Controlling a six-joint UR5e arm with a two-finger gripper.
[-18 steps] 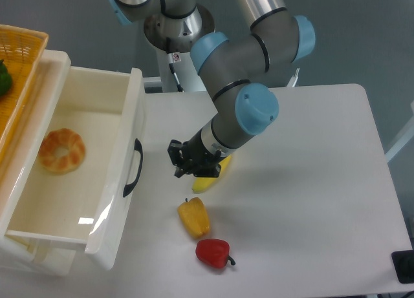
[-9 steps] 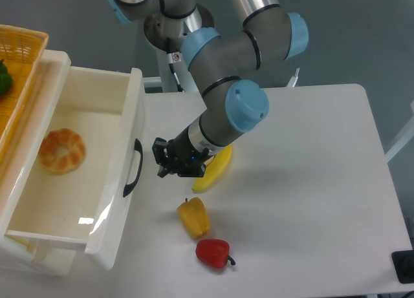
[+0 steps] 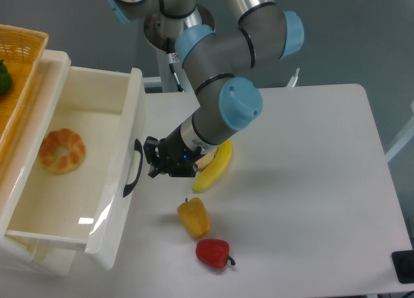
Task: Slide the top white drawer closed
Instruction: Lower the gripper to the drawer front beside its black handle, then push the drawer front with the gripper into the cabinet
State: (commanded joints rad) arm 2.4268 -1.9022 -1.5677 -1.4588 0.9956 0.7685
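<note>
Top white drawer [image 3: 71, 175] is seen by us pulled well out from the cabinet at the left of the fixed camera view, its front panel facing the table [image 3: 310, 181] and carrying a curved black handle [image 3: 134, 169]. Inside it we see a round pastry [image 3: 62, 150] lying on the drawer floor. Above and left of the drawer we note a wicker basket [image 3: 22, 78]. The gripper [image 3: 157, 163] sits just beside the handle, on its right; we cannot tell whether it touches the handle, nor how far apart its jaws stand, since the dark fingers merge together. On the table behind the gripper lies a banana [image 3: 215, 169]. Nearer the front edge we find a yellow pepper [image 3: 194, 217] and a red pepper [image 3: 213, 253], close together.
</note>
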